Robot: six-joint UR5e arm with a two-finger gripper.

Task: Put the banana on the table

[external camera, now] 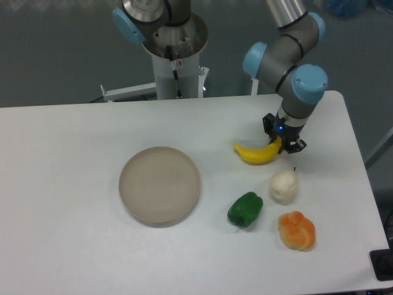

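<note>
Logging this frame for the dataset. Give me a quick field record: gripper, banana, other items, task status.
gripper: shut on the banana's right end, low over the table
banana: yellow, curved, at or just above the table; contact cannot be told
plate: round, beige, nothing on it, left of the banana
pear: white, just below the banana
pepper: green, left of the pear and lower
orange fruit: lumpy, nearest the front right
task status: banana not yet released

1. The plate (159, 184) is set left of centre on the desk (67, 246).
2. The banana (256, 153) is placed right of it, behind the pepper (245, 209).
3. The pear (283, 186) is positioned between banana and orange fruit (296, 230).
</note>
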